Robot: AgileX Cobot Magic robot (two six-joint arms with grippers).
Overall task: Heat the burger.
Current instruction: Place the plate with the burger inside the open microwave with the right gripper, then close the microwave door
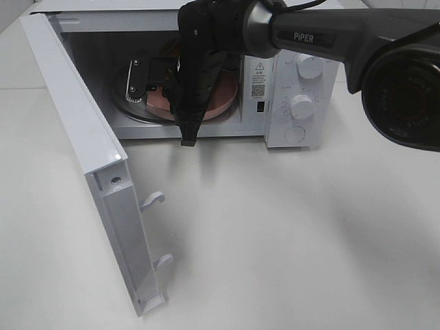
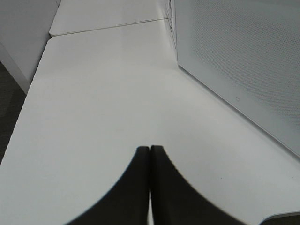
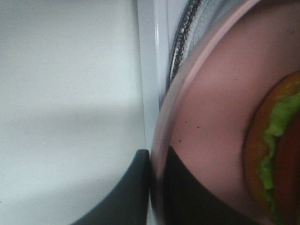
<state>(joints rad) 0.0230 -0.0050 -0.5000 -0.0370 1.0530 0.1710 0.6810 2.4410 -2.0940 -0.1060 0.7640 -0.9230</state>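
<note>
The round burger (image 3: 276,154) sat on the pink plate (image 3: 211,103) inside the microwave (image 1: 282,89), lettuce toward the right end effector (image 3: 157,152) pinching that plate's rim; left end effector (image 2: 149,149) closed over the worktop (image 2: 93,103).

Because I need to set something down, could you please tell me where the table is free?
The table in front of the microwave, right of its open door, is bare. Crowded: the microwave's mouth, where the right gripper grips the plate with the burger.

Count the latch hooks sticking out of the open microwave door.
2. Both jut from the door's free edge: the upper hook, and the lower hook nearer the table. None looks hidden.
</note>
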